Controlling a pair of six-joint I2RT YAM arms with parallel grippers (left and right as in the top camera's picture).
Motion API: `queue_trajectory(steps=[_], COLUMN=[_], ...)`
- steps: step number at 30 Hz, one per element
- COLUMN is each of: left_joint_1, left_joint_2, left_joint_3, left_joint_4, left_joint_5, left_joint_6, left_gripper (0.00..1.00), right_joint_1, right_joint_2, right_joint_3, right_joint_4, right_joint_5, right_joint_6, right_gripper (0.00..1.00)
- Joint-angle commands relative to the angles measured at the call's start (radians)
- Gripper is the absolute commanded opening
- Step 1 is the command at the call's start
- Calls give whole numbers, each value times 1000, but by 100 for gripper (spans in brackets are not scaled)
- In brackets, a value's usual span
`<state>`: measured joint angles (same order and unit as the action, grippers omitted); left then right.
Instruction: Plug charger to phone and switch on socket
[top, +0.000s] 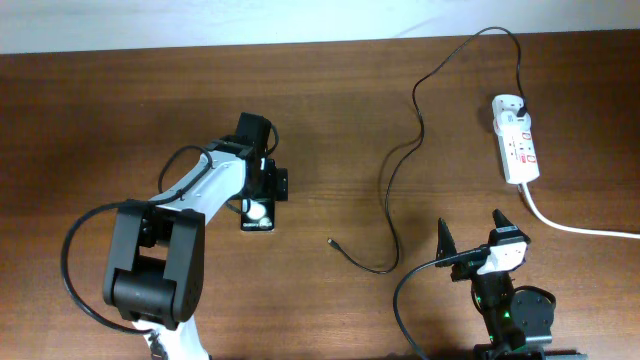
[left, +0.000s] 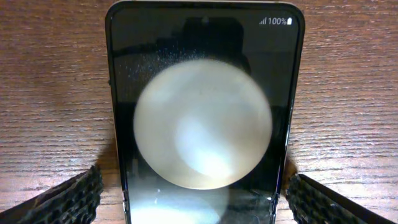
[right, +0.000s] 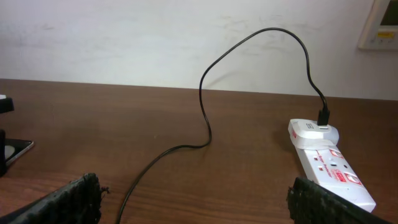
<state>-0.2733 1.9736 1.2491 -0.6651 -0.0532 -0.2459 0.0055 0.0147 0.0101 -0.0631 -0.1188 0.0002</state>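
The phone (top: 258, 214) lies flat on the table left of centre, and its glossy face with a white round blob fills the left wrist view (left: 202, 74). My left gripper (top: 259, 198) is open right over it, with one finger on each side of the phone's middle and a small gap on both sides. The charger cable (top: 392, 165) runs from its black plug (top: 521, 103) in the socket (top: 516, 140) to a loose tip (top: 331, 241) on the table. My right gripper (top: 472, 236) is open and empty at the front right, and its view (right: 193, 199) shows the cable (right: 205, 124) and the socket (right: 329, 165).
The socket's thick white cord (top: 580, 228) runs off the right edge of the table. The cable arches up above the table near the socket (right: 273, 32). A pale wall (right: 124, 37) stands behind the table's far edge.
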Motion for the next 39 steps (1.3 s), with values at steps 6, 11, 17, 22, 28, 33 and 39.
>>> queue_trajectory(steps=[6,11,17,22,28,33,39], left_joint_1=[4,1,3,9,8,8,8], left_joint_2=[57,57,57,57,57,57,22], left_joint_3=[-2,-2,-2,-2,-2,-2,-2], left_joint_4=[-17,-45,-9,-12,2,4,0], left_joint_5=[69,95,90,91,91,91,45], left_joint_6=[80,79,33,9,-22,-6,2], left_gripper=[100,99,91,89,99,99,99], right_joint_1=[-4,-4,-4,-4,-4,-4,-4], right_joint_2=[-7,-7,-7,-7,-7,-7,-7], right_joint_3=[-5,-5,-5,-5,-5,-5,-5], right_joint_4=[-5,-5,-5,-5,-5,-5,-5], right_joint_5=[-8,-8,-8,-8,-8,-8,-8], right_joint_6=[4,4,4,4,4,4,4], right_gripper=[99,99,99,99,99,99,99])
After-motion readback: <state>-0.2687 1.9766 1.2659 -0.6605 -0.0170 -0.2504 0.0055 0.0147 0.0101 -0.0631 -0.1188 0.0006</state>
